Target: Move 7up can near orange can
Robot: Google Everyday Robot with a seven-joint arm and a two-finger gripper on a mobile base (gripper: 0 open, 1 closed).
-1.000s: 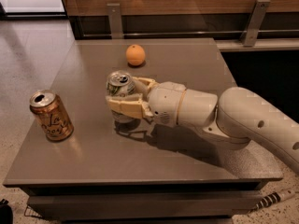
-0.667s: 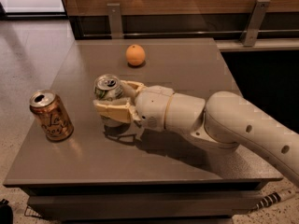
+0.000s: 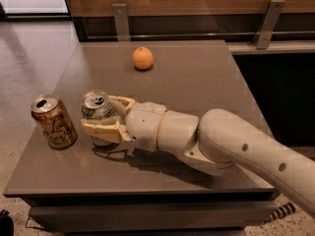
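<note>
The 7up can (image 3: 95,107), silver-white with green markings, stands upright between the fingers of my gripper (image 3: 101,116), which is shut on it near the table's front left. The orange can (image 3: 54,121), copper-orange with dark cursive lettering, stands upright just left of it, a small gap apart. My cream arm reaches in from the lower right across the table.
A round orange fruit (image 3: 142,58) lies at the back middle of the brown table (image 3: 197,73). The table's left edge and front edge are close to the cans. A wooden wall with metal brackets runs behind the table.
My gripper has carried the 7up can leftward and toward the front, from mid-table to just beside the orange can. The orange can and the fruit have not moved.
</note>
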